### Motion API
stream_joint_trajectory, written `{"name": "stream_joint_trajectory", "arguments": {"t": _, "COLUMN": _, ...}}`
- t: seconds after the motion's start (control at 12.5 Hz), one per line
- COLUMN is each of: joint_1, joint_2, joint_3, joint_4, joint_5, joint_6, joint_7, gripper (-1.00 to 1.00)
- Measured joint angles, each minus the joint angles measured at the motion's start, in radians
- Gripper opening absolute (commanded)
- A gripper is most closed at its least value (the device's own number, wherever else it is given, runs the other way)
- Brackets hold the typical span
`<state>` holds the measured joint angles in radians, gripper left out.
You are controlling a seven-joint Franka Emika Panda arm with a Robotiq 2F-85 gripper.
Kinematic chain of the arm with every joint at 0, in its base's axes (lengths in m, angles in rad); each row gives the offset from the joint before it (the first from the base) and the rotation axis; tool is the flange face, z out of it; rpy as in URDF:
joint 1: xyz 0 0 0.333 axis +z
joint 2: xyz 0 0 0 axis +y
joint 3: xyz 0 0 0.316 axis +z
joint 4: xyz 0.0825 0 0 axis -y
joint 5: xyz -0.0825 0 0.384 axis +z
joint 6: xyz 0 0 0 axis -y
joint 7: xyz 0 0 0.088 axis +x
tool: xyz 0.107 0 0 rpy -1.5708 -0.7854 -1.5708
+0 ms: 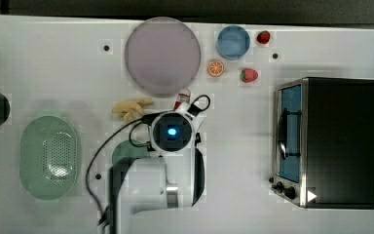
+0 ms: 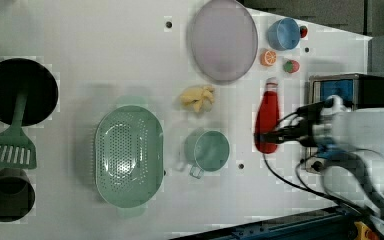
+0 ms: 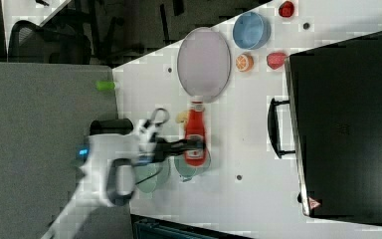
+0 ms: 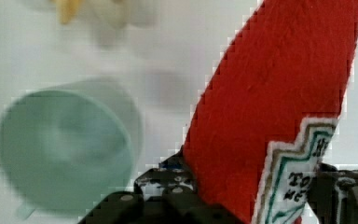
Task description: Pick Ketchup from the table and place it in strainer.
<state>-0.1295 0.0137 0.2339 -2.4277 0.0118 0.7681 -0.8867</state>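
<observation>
The gripper [image 4: 242, 196] clamps the ketchup [image 4: 279, 107] low on its body, one finger [image 4: 168, 184] on each side. The green cup [image 4: 60, 149] sits just beside it; the strainer [image 2: 128, 155] lies well apart beyond the cup.

Matt felt-like red Ketchup [image 4: 279, 107], perforated plastic strainer [image 2: 128, 156], brushed-metal oven [image 1: 335, 141]

Observe the red Ketchup [image 4: 279, 107] bottle with its white-edged label seated between the black fingers [image 4: 168, 191] of the gripper [image 4: 256, 196], one at each side. Beside it note a mint-green cup [image 4: 60, 154] on the white table [image 4: 28, 51]
</observation>
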Motion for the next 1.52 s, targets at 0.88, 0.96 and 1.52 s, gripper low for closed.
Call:
{"name": "stream_joint_trajectory", "arguments": {"t": 0.88, "joint_1": 0.077, "joint_2": -0.095, "joint_3": 0.428, "joint_4": 0.221, "joint_5": 0.140, "joint_6": -0.188, "joint_7": 0.521, "gripper": 0.29}}
{"name": "stream_joint_trajectory", "arguments": {"t": 0.96, "joint_1": 0.083, "joint_2": -0.044, "joint_3": 0.479, "joint_4": 0.219, "joint_5": 0.139, "joint_6": -0.151, "joint_7": 0.582, "gripper": 0.29}}
{"name": "stream_joint_trajectory", "arguments": {"t": 1.52, "joint_1": 0.130, "joint_2": 0.220, "joint_3": 0.595, "joint_4": 0.217, "joint_5": 0.018, "joint_6": 0.119, "joint_7": 0.854, "gripper": 0.37}}
